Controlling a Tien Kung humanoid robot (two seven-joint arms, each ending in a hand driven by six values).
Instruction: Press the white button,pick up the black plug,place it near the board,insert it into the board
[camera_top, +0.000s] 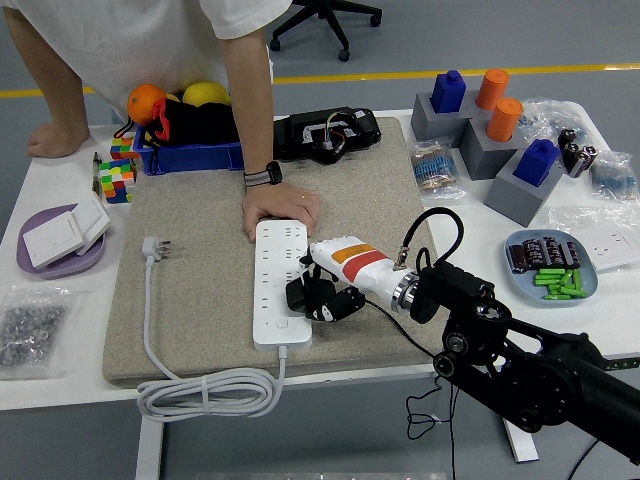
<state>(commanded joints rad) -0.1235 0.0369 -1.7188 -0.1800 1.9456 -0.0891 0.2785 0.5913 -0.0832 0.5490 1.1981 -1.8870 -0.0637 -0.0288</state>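
Head view shows a beige felt mat (200, 260) covering the middle of the white table (60, 385), with a long white power strip board (281, 283) lying on it, its far end held down by a person's hand (280, 210). At the board's right edge, the robot's right hand (322, 297) has its dark fingers curled around the small black plug (304, 291), which touches the board's sockets.

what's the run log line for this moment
phase: insert plug | right hand at power strip, shut on black plug | person's hand steadies strip's far end | left arm: out of view
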